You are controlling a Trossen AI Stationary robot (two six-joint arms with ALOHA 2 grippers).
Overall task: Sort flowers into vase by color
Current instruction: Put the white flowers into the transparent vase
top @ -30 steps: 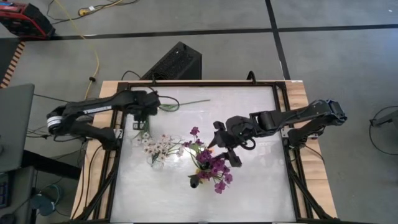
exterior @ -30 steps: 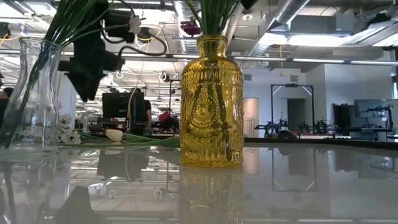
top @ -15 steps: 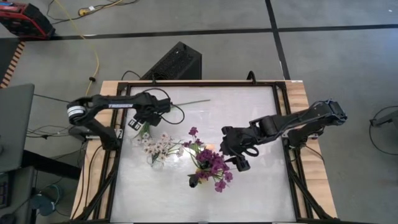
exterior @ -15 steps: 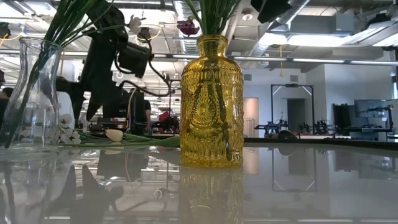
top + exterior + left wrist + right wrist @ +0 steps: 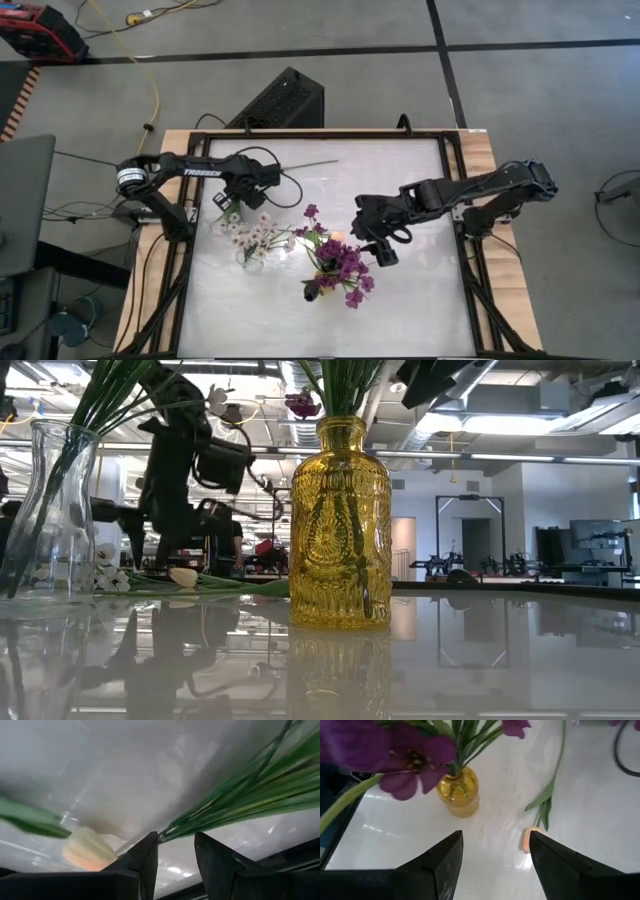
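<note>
Your left gripper (image 5: 172, 851) hangs over the white counter (image 5: 400, 300) beside the clear glass vase (image 5: 55, 510) of white flowers, fingers parted and empty. A cream-peach tulip (image 5: 89, 851) lies on the counter just beyond them. Your right gripper (image 5: 492, 851), fingers wide and empty, hovers near the amber embossed glass vase (image 5: 340, 520) holding purple flowers (image 5: 345, 265).

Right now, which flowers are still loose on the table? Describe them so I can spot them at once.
Start at the clear vase holding the white flowers, on the left side of the table. Just behind it, under the left gripper, a cream-peach tulip lies flat. Another peach tulip lies near the amber vase; the rest stand in the vases.
</note>
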